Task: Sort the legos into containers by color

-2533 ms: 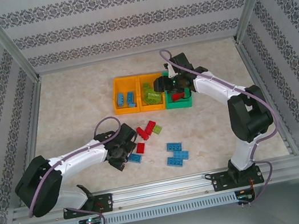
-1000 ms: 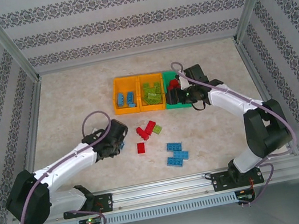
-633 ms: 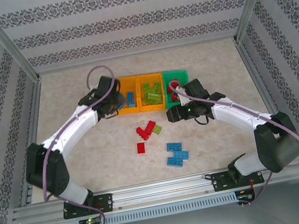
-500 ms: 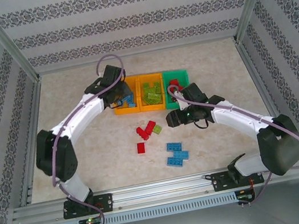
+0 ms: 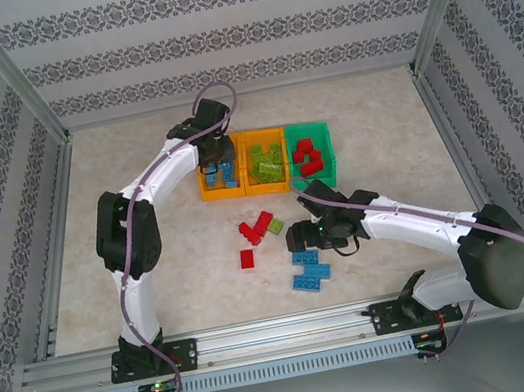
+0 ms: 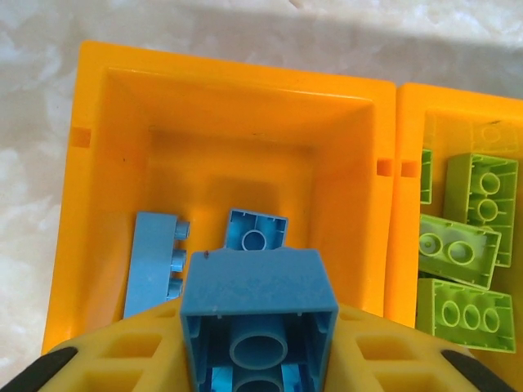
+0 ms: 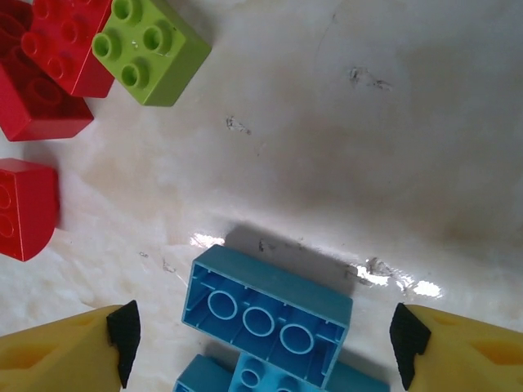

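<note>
A sky blue lego [image 6: 257, 282] sits between my left gripper's [image 6: 258, 359] yellow fingers [image 6: 114, 359], underside toward the camera, and the gripper is shut on it. It hangs over the left orange container [image 6: 221, 106], where two blue legos [image 6: 154, 261] lie. From above, the left gripper [image 5: 215, 155] is at that container [image 5: 209, 193]. My right gripper [image 7: 265, 335] stands wide open above an upside-down blue lego [image 7: 265, 314] on the table, one finger on each side, not touching. In the top view the right gripper [image 5: 302, 237] hovers by the blue legos [image 5: 308, 269].
The middle orange container [image 5: 269, 191] holds lime green legos [image 6: 458, 245]. The green container [image 5: 317, 129] holds red ones. Loose red legos [image 5: 256, 229] and a green lego [image 5: 276, 226] lie left of the right gripper. Metal frame rails border the table.
The left arm swung from the front-left of the table up to the left orange container, carrying the blue lego. The right arm came down from the green container to the blue legos and opened wider.
</note>
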Available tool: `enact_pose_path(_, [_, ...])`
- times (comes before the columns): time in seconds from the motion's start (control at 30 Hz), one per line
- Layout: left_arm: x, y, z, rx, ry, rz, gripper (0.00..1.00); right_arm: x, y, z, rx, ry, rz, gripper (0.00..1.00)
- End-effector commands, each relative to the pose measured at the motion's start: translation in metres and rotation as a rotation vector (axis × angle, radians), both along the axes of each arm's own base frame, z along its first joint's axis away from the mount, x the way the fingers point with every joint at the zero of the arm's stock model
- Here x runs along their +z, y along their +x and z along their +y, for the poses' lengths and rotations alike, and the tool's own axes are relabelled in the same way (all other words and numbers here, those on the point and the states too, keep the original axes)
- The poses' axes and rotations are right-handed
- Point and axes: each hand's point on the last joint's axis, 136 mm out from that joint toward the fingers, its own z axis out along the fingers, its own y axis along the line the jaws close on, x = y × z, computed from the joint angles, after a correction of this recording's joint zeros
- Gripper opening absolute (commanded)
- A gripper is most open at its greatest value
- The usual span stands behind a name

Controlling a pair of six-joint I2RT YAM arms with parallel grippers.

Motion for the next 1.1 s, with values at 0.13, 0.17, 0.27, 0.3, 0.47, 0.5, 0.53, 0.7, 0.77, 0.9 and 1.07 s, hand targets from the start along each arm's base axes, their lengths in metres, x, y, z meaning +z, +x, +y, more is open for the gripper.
enact_pose_path(0.13, [0.007,0.004,0.005,-0.022,0.036,-0.016,0.47,-0.013,-0.009,0.003,-0.075,-0.076,0.05,0.88])
enact_pose_path(0.17, [0.007,0.004,0.006,-0.018,0.036,-0.02,0.48,-0.015,-0.01,0.004,-0.075,-0.079,0.057,0.88])
enact_pose_path(0.27, [0.01,0.003,0.006,-0.014,0.026,-0.034,0.52,-0.02,-0.011,0.008,-0.074,-0.097,0.075,0.9])
enact_pose_path(0.3, [0.011,0.003,0.006,-0.013,0.023,-0.039,0.53,-0.021,-0.011,0.01,-0.075,-0.102,0.074,0.9])
enact_pose_path(0.47, [0.018,-0.001,0.006,-0.007,0.002,-0.057,0.58,-0.028,-0.009,0.015,-0.076,-0.124,0.092,0.9])
enact_pose_path(0.5, [0.021,-0.002,0.007,-0.005,-0.003,-0.066,0.61,-0.03,-0.009,0.016,-0.075,-0.125,0.1,0.89])
enact_pose_path(0.53, [0.024,-0.004,0.008,-0.001,-0.006,-0.075,0.63,-0.032,-0.01,0.017,-0.074,-0.129,0.109,0.88])
enact_pose_path(0.7, [0.041,-0.011,0.015,0.014,-0.01,-0.117,0.73,-0.039,-0.013,0.014,-0.077,-0.16,0.133,0.81])
enact_pose_path(0.77, [0.048,-0.014,0.019,0.027,-0.005,-0.139,0.77,-0.042,-0.014,0.013,-0.073,-0.179,0.142,0.78])
enact_pose_path(0.9, [0.059,-0.02,0.028,0.05,-0.001,-0.176,0.87,-0.042,-0.013,0.012,-0.059,-0.209,0.138,0.69])
enact_pose_path(1.07, [0.067,-0.03,0.037,0.072,0.006,-0.201,0.94,-0.033,-0.004,0.011,-0.034,-0.238,0.094,0.56])
